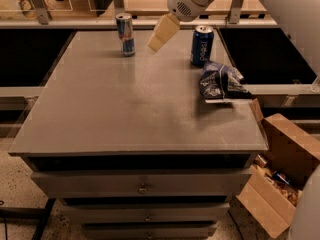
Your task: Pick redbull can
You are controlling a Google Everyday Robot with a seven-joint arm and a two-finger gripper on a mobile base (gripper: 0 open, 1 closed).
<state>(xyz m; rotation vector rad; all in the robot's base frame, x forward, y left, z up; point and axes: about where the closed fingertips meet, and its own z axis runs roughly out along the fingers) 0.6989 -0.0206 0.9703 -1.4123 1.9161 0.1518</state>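
Observation:
The redbull can (125, 34) is slim and tall, blue and silver with a red mark and a silver top. It stands upright at the far left of the grey table top (125, 109). My gripper (162, 33) hangs above the far middle of the table, a short way to the right of the can and apart from it. It holds nothing that I can see. The white arm reaches in from the upper right.
A wider dark blue Pepsi can (202, 45) stands at the far right. A crumpled blue chip bag (220, 81) lies near the right edge. An open cardboard box (280, 169) sits on the floor at the right. Drawers face the front.

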